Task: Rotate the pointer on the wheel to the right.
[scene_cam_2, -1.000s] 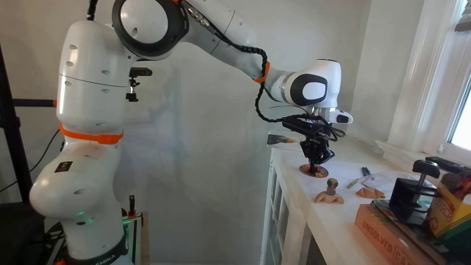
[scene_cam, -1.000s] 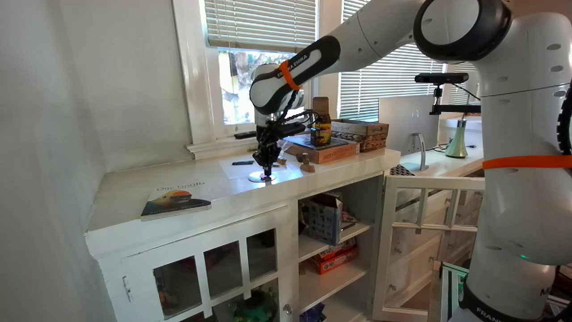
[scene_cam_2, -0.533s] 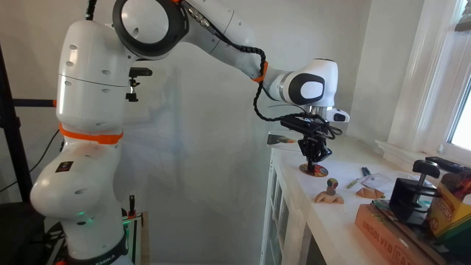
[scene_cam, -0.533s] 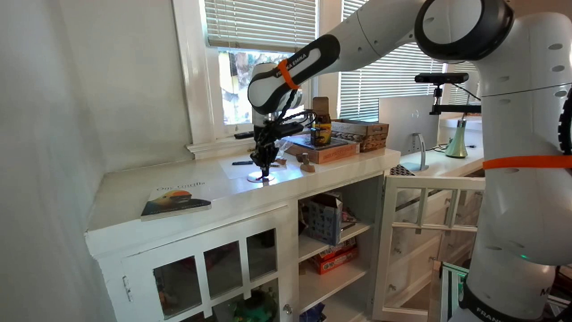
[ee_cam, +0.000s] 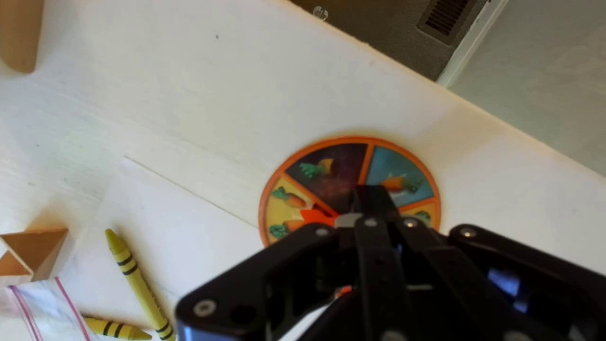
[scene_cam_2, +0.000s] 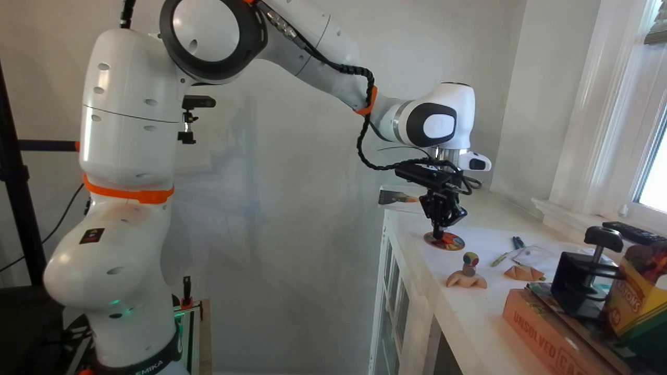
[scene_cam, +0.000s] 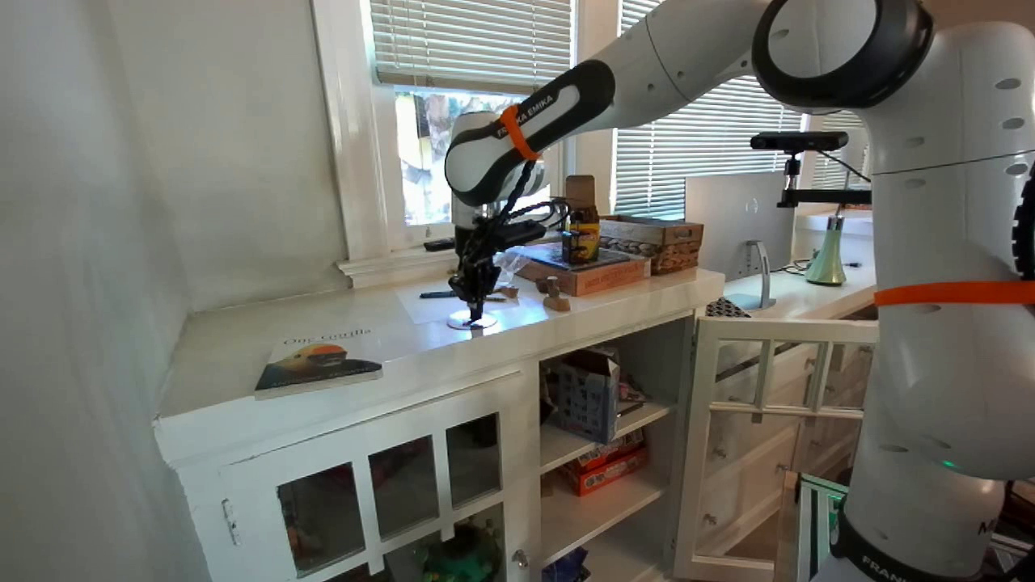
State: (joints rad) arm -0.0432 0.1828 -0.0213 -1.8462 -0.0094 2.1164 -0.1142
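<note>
Item 1: jaws, closed together, nothing seen between them in the wrist view; turned down, low over the wheel (ee_cam: pixel 338 184); contact with its face, cannot tell.

Item 2: grey hub (ee_cam: pixel 345 220), just beside the jaws, at about eight o'clock from them; touching or apart, cannot tell.

Item 3: pointer (ee_cam: pixel 316 217), orange-red, tip toward nine o'clock in the wrist view; any tail end hidden behind the jaws.

Item 4: the wheel itself, round, flat on the desk (ee_cam: pixel 189 85), near the edge; orange rim, dark panel toward eleven o'clock, blue toward two, yellow toward nine; lower part hidden.

Step in hand, by judgement: turning of the pointer, jaws down by the hub; completion not to be confirmed from here. Next move called for: a low, light sideways push on the pointer, clockwise if so meant by "right", without dragging the wheel along; then a straight lift.

Item 5: paper sheet (ee_cam: pixel 184 232), at nine o'clock; yellow crayon (ee_cam: pixel 139 284), between eight and nine.

Item 6: in an exterior view, wooden block (scene_cam_2: pixel 466 280), near, at five o'clock; orange box (scene_cam_2: pixel 547 333), well apart, at four.

Item 7: in an exterior view, book (scene_cam: pixel 319 364), well apart, between eight and nine o'clock
</note>
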